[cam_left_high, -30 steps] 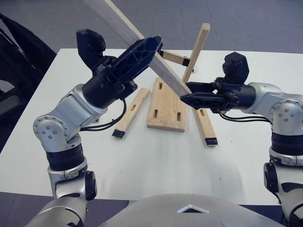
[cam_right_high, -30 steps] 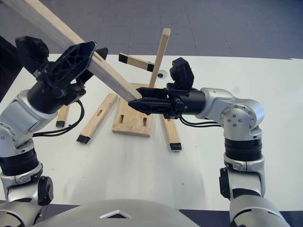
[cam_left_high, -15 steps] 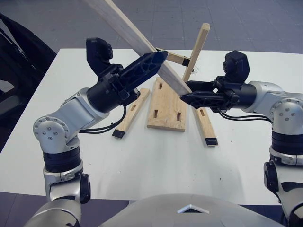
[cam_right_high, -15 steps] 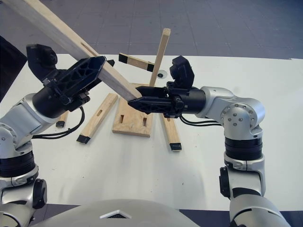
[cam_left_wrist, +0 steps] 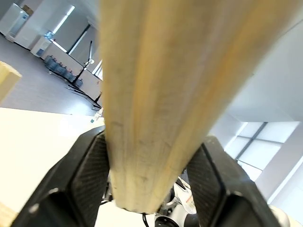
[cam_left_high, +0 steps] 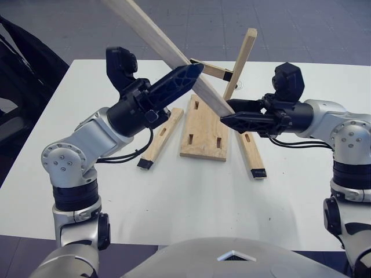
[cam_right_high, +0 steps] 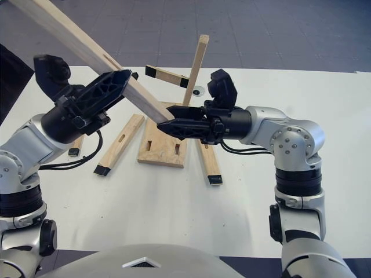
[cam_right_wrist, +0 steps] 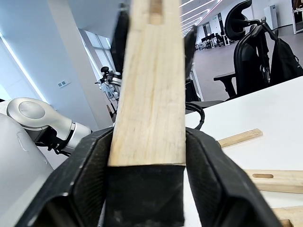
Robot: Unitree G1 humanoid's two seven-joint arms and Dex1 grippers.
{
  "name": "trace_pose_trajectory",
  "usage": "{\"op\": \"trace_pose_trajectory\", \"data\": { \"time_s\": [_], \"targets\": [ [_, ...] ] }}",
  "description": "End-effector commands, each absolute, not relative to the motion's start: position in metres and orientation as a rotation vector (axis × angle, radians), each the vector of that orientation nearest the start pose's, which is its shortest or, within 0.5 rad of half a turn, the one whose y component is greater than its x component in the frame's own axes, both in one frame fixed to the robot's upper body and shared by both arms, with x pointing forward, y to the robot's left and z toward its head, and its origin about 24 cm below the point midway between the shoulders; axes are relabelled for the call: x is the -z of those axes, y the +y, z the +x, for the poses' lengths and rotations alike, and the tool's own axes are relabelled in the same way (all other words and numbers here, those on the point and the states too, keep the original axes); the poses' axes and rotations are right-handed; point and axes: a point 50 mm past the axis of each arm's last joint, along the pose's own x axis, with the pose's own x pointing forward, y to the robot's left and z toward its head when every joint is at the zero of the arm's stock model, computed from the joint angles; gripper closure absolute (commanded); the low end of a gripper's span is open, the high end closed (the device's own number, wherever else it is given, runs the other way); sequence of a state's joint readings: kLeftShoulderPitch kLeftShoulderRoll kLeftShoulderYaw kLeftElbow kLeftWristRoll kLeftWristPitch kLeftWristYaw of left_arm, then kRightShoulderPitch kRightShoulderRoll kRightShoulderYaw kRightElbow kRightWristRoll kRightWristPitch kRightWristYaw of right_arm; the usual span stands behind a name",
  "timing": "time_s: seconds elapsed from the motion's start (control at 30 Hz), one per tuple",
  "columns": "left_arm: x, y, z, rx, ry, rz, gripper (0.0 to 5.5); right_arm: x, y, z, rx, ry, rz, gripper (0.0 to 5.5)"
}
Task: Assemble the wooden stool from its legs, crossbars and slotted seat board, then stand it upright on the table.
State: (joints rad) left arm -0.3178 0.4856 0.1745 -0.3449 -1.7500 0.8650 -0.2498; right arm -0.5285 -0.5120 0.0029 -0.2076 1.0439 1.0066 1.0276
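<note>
A long wooden leg slants through the air above the table, high at the left and low at the right. My left gripper is shut on its middle, and the left wrist view has the leg pressed between both pads. My right gripper is shut on the leg's black-capped lower end. Flat beneath lies the slotted seat board. Loose legs lie to its left and right. Behind it another leg leans upright with a crossbar joined to it.
The white table is bare in front of the seat board. A short wooden piece lies at the left behind my left arm. A small round hole sits in the table behind the leaning leg.
My left wrist has dropped and the gripper has tilted, its fingers now reaching further down the leg toward the right gripper. The leg and right arm have stayed put.
</note>
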Motion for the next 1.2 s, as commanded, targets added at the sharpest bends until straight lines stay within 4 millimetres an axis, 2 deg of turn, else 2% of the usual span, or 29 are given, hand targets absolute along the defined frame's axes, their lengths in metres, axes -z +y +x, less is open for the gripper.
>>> {"op": "trace_pose_trajectory", "data": {
  "time_s": [0.03, 0.1, 0.23, 0.33, 0.47, 0.53, 0.67, 0.77, 1.0, 1.07, 1.2],
  "targets": [
    [-0.198, 0.157, 0.245, 1.116, 0.081, -0.882, 3.38, -0.185, -0.125, 0.260, -1.576, 0.266, 0.341, 2.27],
    [-0.200, 0.165, 0.248, 1.087, 0.063, -0.855, 3.38, -0.176, -0.132, 0.263, -1.522, 0.309, 0.298, 2.20],
    [-0.210, 0.199, 0.259, 0.968, -0.010, -0.733, 3.39, -0.131, -0.164, 0.279, -1.311, 0.465, 0.074, 2.20],
    [-0.217, 0.215, 0.267, 0.882, -0.056, -0.616, 3.39, -0.115, -0.153, 0.300, -1.154, 0.437, -0.106, 2.20],
    [-0.215, 0.213, 0.272, 0.845, -0.064, -0.555, 3.39, -0.109, -0.130, 0.315, -1.061, 0.336, -0.348, 2.20],
    [-0.212, 0.208, 0.271, 0.846, -0.058, -0.554, 3.39, -0.104, -0.123, 0.316, -1.077, 0.320, -0.470, 2.20],
    [-0.207, 0.201, 0.269, 0.859, -0.043, -0.553, 3.39, -0.094, -0.122, 0.312, -1.142, 0.303, -0.753, 2.20],
    [-0.202, 0.200, 0.268, 0.852, -0.029, -0.558, 3.39, -0.091, -0.116, 0.307, -1.215, 0.266, -0.874, 2.20],
    [-0.195, 0.201, 0.266, 0.851, -0.005, -0.557, 3.39, -0.081, -0.109, 0.298, -1.321, 0.246, -1.033, 2.20],
    [-0.194, 0.201, 0.265, 0.853, 0.006, -0.545, 3.39, -0.077, -0.112, 0.294, -1.377, 0.242, -1.189, 2.20],
    [-0.190, 0.199, 0.265, 0.853, 0.039, -0.498, 3.39, -0.074, -0.113, 0.284, -1.503, 0.213, -1.384, 2.20]
  ]
}}
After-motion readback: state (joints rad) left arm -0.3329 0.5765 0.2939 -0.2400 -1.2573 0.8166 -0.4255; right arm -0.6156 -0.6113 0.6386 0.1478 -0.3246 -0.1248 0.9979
